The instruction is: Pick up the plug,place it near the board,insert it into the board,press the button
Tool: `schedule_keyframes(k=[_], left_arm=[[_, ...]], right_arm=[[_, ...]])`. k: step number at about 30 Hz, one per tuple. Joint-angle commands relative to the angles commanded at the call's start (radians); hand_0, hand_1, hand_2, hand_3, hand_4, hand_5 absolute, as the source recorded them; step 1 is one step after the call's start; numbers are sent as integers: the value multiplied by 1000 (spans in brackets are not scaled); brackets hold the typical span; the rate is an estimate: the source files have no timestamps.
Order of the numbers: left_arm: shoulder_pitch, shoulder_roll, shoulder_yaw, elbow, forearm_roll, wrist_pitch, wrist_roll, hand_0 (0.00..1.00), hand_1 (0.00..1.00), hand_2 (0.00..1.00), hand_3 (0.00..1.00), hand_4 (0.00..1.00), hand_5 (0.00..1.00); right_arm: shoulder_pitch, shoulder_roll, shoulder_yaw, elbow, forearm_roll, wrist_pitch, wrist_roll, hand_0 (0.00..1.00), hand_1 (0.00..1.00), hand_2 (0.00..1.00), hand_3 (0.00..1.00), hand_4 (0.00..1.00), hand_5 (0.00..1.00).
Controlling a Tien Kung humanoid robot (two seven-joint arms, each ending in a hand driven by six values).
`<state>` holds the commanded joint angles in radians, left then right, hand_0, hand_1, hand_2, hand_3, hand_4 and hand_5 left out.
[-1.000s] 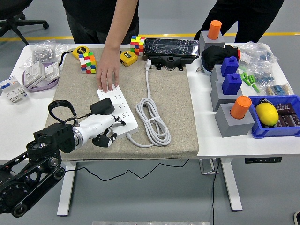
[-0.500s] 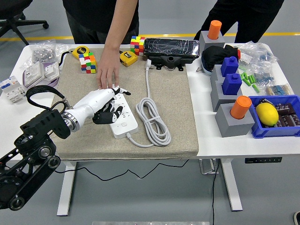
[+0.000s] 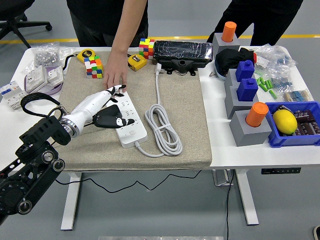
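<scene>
A white power strip (image 3: 132, 126) lies on the beige mat (image 3: 185, 110), its white cable (image 3: 163, 126) coiled to the right. A black plug (image 3: 110, 120) sits on the strip's middle sockets. My left hand (image 3: 100, 104), white, lies stretched out over the strip's left side, holding nothing. Its fingertips (image 3: 119, 89) reach the strip's far end, just below a person's hand (image 3: 115, 74) that rests there. I can see the strip's button at its near end. My right arm is out of view.
Two Rubik's cubes (image 3: 93, 66) (image 3: 146, 47), tape measures (image 3: 136, 61) and a black case (image 3: 182, 52) stand at the mat's far edge. Grey blocks with orange cylinders (image 3: 252, 122) and a blue bin with a lemon (image 3: 285, 121) are at the right.
My left hand has moved from the strip's near end up along it to its far end, with fingers stretched out. The plug stays on the strip. The person's hand has stayed put.
</scene>
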<state>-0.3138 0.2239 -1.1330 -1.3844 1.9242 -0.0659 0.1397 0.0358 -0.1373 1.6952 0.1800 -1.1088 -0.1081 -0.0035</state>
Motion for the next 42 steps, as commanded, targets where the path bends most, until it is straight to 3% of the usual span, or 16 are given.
schedule_keyframes(k=[4,10,16,17,22,23,28,29,34,35,42], left_arm=[[-1,-20,-22,42,-22,29,-23,998,998,998,998,998,528],[-5,-34,-27,104,32,-11,-7,998,998,998,998,998,538],[-9,-43,-29,194,25,44,-67,998,998,998,998,998,530],[-10,-43,-29,205,27,46,-70,973,998,933,948,998,411],[-12,-46,-22,237,46,84,-80,973,998,933,948,998,411],[-13,-47,-20,244,46,86,-81,660,649,540,591,998,301],[-16,-48,-13,262,59,76,-75,660,649,540,591,998,301],[-16,-48,-12,264,61,76,-74,554,580,470,538,998,301],[-25,-53,-8,283,65,101,-83,554,580,470,538,998,301],[-27,-54,-10,290,64,109,-87,375,355,408,521,998,312],[-39,-59,-7,305,62,140,-97,348,313,396,517,998,310]], right_arm=[[0,0,0,0,0,-1,0,822,789,775,795,998,998],[-1,0,1,0,0,-1,1,822,788,775,795,998,998],[-3,1,0,0,0,-1,0,822,788,775,795,998,998],[-3,1,1,0,0,-1,-1,822,788,775,794,998,998],[-5,1,0,0,1,-1,-1,822,788,775,794,998,998],[-5,1,-2,0,2,-1,-1,822,787,775,794,998,998],[-5,0,-4,0,5,-1,0,822,787,775,794,998,998],[-5,0,-5,0,6,0,0,823,787,774,794,998,998],[-4,-1,-4,0,7,0,-1,823,787,774,794,998,998],[-3,-2,-6,0,9,0,-1,822,787,774,794,998,998],[1,-1,-7,0,12,2,0,822,787,774,795,998,998]])
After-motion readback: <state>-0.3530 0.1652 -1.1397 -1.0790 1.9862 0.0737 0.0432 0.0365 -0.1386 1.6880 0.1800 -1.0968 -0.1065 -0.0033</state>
